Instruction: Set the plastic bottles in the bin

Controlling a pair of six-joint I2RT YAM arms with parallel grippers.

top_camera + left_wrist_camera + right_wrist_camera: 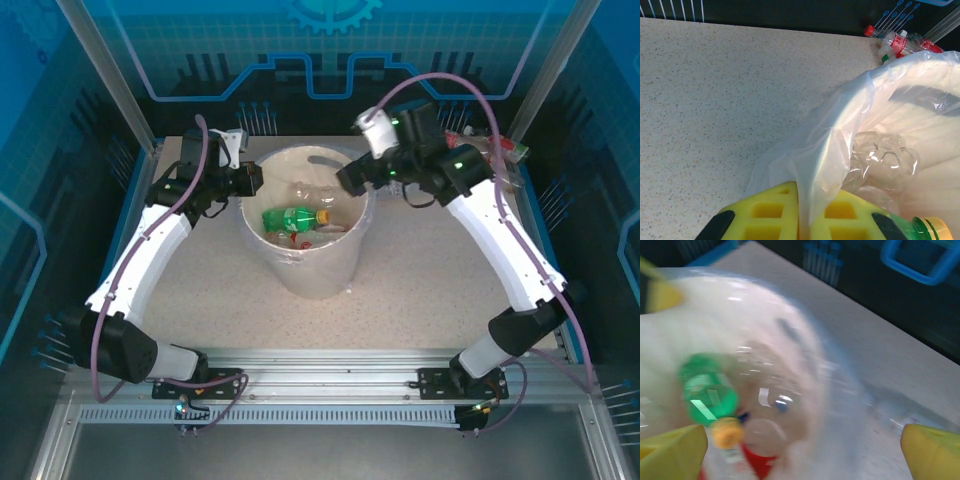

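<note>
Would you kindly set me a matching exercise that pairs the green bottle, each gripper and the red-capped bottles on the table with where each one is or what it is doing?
Column one:
1. green bottle
2. left gripper
3. right gripper
4. red-capped bottles

Column two:
A. at the far right of the table
B. shut on the bag liner at the rim
C. lying inside the bin
D. open above the bin

Pairs: 1-C, 2-B, 3-D, 4-A.

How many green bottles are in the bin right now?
1. The green bottle lies on its side in the bin, beside clear bottles; more may be hidden underneath.
</note>
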